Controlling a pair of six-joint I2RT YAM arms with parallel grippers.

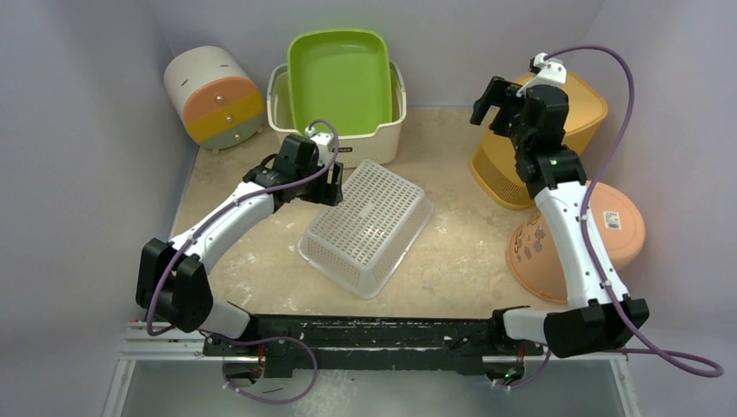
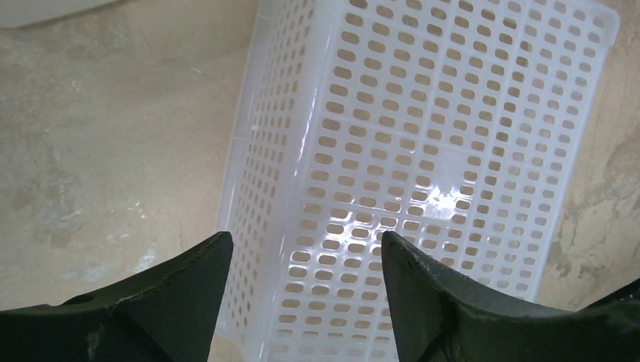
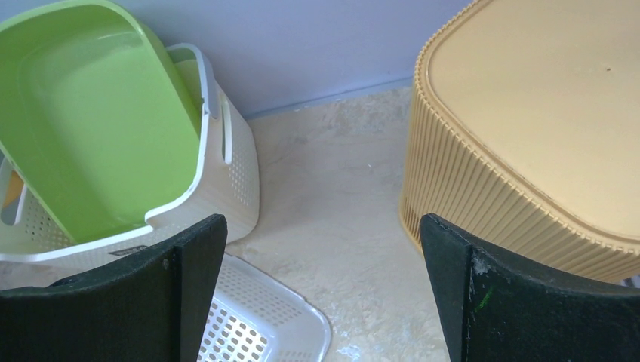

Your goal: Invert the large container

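Container [image 1: 369, 226] — white, perforated — lies bottom-up at the table's [image 1: 456, 256] centre. Left arm [image 1: 235, 213] reaches low to its far-left corner, left gripper [image 2: 303, 240] spread above it, holding nothing; right arm [image 1: 569, 217] stands high toward the far-right corner, right gripper [image 3: 321, 224] wide, empty.

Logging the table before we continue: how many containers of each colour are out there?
White or cream: 2, perforated basket, handled bin
Green: 1, tub
Orange-yellow: 2, ribbed bin, round pot
Multicoloured: 1, drawer drum
Total: 6
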